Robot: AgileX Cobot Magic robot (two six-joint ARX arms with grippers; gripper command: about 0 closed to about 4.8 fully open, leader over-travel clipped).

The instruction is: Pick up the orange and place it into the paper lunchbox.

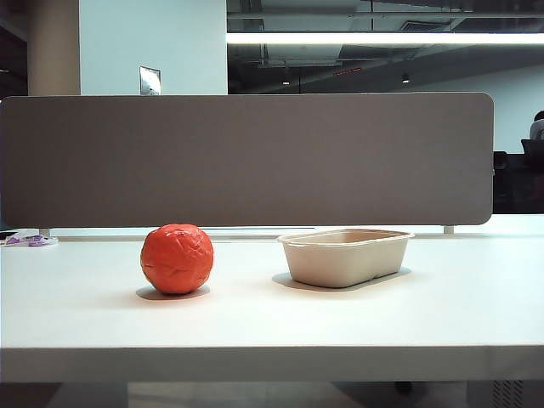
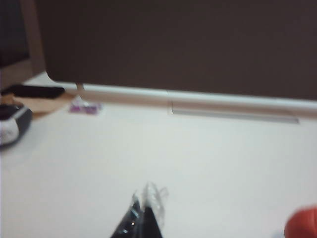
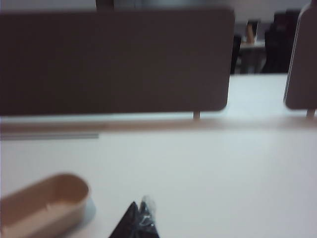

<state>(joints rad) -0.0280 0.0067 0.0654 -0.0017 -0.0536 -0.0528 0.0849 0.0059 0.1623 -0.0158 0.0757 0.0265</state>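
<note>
The orange [image 1: 177,258] stands on the white table [image 1: 272,319], left of the paper lunchbox [image 1: 344,256] and well apart from it. The left gripper [image 2: 145,210] hovers over the table near the orange, its jaws closed and holding nothing. The right gripper [image 3: 142,213] hovers high up, well back from the lunchbox, jaws also together and empty.

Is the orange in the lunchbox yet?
Out: the orange sits on the table, left of the paper lunchbox.
</note>
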